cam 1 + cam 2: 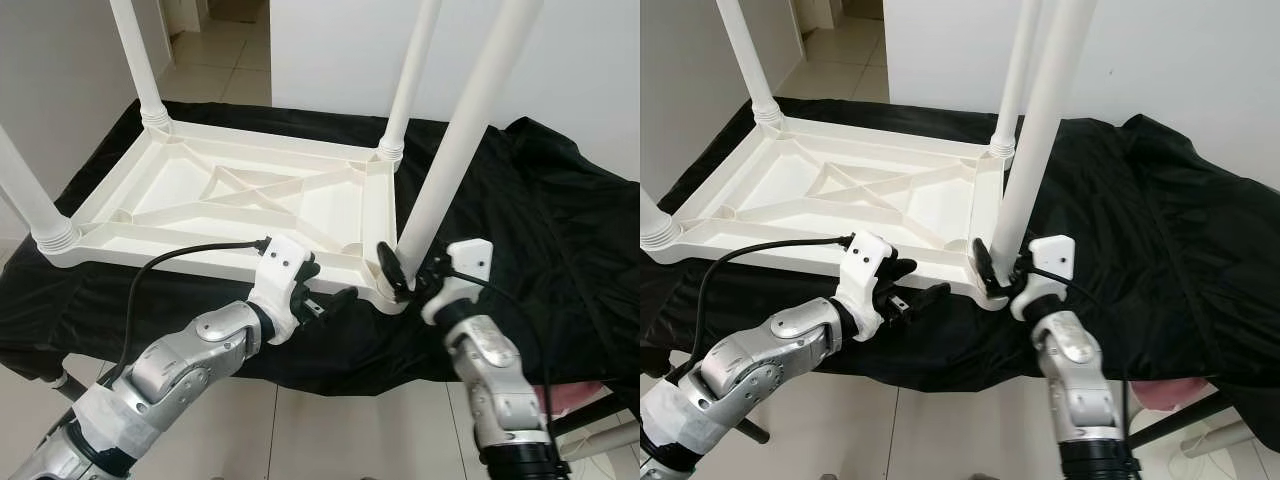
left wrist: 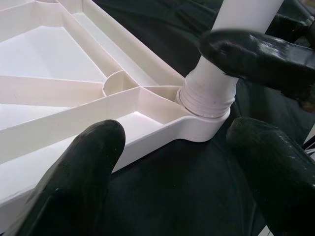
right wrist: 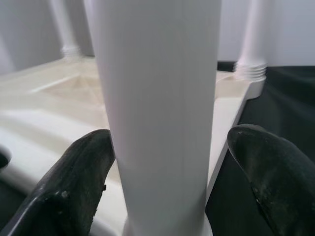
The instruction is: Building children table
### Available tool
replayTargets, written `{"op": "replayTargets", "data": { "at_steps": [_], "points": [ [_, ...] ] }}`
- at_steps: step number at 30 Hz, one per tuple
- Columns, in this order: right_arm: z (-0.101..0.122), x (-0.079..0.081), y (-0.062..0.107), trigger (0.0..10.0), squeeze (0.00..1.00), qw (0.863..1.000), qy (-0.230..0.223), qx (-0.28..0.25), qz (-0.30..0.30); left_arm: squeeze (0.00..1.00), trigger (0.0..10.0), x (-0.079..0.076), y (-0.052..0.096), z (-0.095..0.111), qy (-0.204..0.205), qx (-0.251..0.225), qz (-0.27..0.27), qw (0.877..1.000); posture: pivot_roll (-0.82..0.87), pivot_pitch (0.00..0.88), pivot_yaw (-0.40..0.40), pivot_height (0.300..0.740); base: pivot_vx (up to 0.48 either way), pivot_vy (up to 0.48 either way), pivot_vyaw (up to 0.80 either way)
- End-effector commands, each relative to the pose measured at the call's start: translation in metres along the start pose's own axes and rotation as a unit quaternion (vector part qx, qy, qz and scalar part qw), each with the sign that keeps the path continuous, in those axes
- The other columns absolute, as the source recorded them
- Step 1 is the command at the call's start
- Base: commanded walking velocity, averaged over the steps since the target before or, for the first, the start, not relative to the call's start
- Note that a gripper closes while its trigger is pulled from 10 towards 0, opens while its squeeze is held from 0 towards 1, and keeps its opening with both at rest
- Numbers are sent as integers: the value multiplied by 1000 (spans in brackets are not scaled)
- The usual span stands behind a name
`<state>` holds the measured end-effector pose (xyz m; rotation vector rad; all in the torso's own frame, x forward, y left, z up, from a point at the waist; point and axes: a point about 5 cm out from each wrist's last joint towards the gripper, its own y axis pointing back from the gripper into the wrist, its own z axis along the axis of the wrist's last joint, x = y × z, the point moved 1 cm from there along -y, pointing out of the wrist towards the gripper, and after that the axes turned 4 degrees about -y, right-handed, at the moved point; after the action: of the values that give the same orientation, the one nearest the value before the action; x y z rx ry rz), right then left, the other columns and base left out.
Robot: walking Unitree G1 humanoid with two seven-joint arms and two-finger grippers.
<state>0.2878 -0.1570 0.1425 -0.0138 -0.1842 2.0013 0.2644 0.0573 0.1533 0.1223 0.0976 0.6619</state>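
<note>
Leg between right gripper fingers, seemingly ungripped

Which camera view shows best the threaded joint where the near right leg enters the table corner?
The left wrist view: the threaded joint sits close and sharp in its corner socket. The eye views show it small, partly behind the right tool. The right wrist view shows mostly the leg, with the joint cut off.
</note>
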Motion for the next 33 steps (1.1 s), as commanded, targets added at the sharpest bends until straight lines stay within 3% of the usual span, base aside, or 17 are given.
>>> {"op": "replayTargets", "data": {
  "at_steps": [1, 9, 18, 19, 20, 22, 24, 32, 33],
  "points": [
    [-3, -3, 1, 10000, 0, 998, -18, 15, 60, 0, 10000, -20, 5, 1, -12, -8, -177, 984, -28, 0, -34, 740, 0, 0, 0],
    [-7, -8, -4, 10000, 0, 985, -9, 58, 163, 0, 10000, -22, 11, 0, -25, -3, -187, 982, -20, 0, -36, 740, 0, 0, 0],
    [-11, -16, -20, 10000, 0, 980, 24, 67, 186, 0, 10000, -21, 9, 0, -45, -10, -177, 983, -13, 0, -37, 740, 0, 0, 0],
    [-12, -17, -21, 4745, 0, 980, 27, 68, 183, 0, 10000, -21, 9, 0, -46, -10, -176, 983, -13, 0, -37, 740, 0, 0, 0],
    [-13, -18, -22, 3961, 0, 980, 28, 70, 182, 0, 10000, -21, 9, 0, -47, -10, -175, 983, -10, 0, -38, 740, 0, 0, 0],
    [-13, -18, -22, 3961, 0, 980, 28, 70, 182, 0, 10000, -21, 9, 0, -47, -10, -175, 983, -10, 0, -38, 740, 0, 0, 0],
    [-18, -19, -21, 0, 0, 981, 30, 77, 178, 0, 10000, -21, 10, 0, -48, -10, -174, 984, -5, 0, -37, 740, 0, 0, 0],
    [-28, -16, -13, 0, 0, 982, 20, 84, 168, 0, 10000, -19, 11, -1, -50, -8, -171, 984, -7, 0, -33, 740, 0, 0, 0],
    [-28, -16, -13, 4157, 0, 983, 18, 80, 164, 0, 10000, -19, 11, -1, -51, -8, -171, 984, -7, 0, -33, 740, 0, 0, 0]
  ]
}}
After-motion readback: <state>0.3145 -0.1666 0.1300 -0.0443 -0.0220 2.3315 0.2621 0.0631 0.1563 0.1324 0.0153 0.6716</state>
